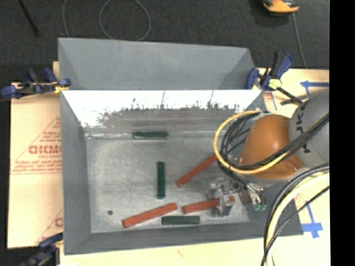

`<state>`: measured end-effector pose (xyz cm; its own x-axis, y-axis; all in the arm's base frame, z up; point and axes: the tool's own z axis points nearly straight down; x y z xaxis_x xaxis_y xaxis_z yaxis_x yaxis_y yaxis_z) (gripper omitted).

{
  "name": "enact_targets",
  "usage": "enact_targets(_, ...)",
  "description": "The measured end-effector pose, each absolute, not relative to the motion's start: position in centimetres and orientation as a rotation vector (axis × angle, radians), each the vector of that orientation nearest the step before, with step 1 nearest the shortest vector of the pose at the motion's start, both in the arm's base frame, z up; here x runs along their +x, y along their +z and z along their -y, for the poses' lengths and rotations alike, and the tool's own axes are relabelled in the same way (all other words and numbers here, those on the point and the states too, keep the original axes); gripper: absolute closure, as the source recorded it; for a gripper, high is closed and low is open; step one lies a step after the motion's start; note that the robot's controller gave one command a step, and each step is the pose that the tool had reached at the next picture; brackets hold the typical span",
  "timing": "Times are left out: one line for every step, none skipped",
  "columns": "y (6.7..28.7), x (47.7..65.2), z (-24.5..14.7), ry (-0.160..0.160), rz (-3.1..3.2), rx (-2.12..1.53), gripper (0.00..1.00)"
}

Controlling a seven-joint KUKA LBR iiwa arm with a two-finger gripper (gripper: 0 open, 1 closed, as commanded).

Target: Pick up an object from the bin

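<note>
I reach into the grey metal bin (75, 165) from its right side, with my orange wrist cover (266, 146) and its loop of cables (233, 143) hanging over the right part of the floor. My fingers (224, 199) are low down near the front right corner, at the right end of a short red stick (198, 206) that lies nearly level along the front of the floor. That end runs up against my metal parts, and I cannot tell whether it sits between them or just beside them. Whether my fingers are released or clenched I cannot tell either, since the wrist and cables crowd over them. Just behind and to the left, a longer red stick (195, 171) lies slanted, its upper right end running in under my cables. Near the front wall, just left of the short red stick, a dark green stick (180, 220) lies flat and level. Beside it to the left is a third red stick (150, 215), slightly tilted, its right end close to the green one. In the middle of the floor an upright green stick (161, 179) points from front to back, well apart from me. Another green stick (150, 134) lies along the foot of the back wall. A small dark speck (110, 213) sits near the front left.
</note>
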<state>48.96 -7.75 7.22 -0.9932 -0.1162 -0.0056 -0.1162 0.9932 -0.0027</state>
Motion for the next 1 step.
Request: enact_targets(29.15, 51.06, 8.00, -0.005, -3.123, -0.184, 1.00)
